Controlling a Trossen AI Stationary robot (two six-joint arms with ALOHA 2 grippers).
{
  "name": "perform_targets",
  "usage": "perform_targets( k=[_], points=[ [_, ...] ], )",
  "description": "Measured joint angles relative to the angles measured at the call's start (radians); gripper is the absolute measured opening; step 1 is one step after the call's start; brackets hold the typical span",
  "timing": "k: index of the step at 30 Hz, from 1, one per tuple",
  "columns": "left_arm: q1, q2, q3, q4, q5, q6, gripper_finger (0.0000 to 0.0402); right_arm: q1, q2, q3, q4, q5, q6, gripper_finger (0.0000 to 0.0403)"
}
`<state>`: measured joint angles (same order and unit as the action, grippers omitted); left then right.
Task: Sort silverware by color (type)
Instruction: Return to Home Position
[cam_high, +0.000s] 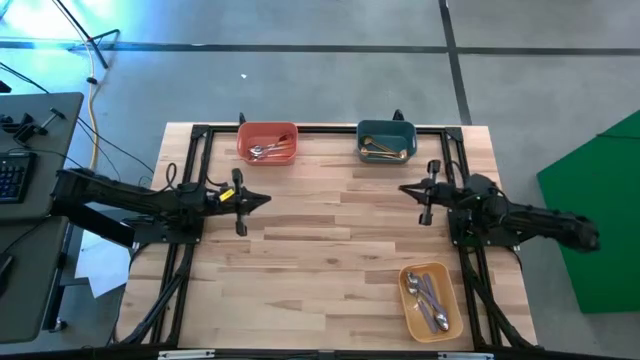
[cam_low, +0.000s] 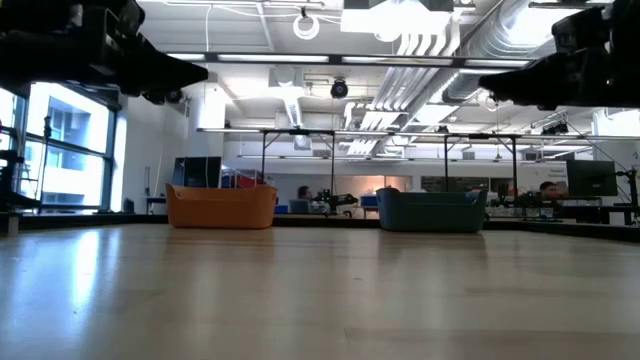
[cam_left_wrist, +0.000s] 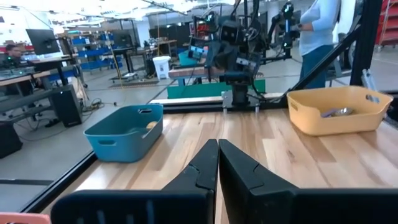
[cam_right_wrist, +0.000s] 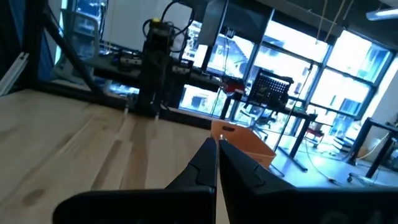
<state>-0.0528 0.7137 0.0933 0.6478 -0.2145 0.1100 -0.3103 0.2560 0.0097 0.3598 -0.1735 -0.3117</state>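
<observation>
Homing | left gripper mid-left, closed, empty | right gripper mid-right, likewise | silverware in coral bin and teal bin at top, yellow bin lower right | draw your arms back level, clear of bins

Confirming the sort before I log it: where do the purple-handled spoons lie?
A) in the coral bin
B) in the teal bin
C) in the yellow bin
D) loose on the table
C: the high view shows the purple-handled spoons lying inside the yellow bin at the table's near right corner.
</observation>
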Motion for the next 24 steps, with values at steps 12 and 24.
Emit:
perform_targets(
  k=[12, 24],
  points=[
    [-0.002, -0.193, -0.082, -0.106, 0.007, 0.000, 0.0006, -0.005, -0.145, 0.000, -0.104, -0.001, 0.037, 0.0000],
    [0.042, -0.533, -0.081, -0.436, 0.103, 0.033, 0.0005, -0.004, -0.236, 0.000, -0.162, -0.002, 0.049, 0.0000]
  ],
)
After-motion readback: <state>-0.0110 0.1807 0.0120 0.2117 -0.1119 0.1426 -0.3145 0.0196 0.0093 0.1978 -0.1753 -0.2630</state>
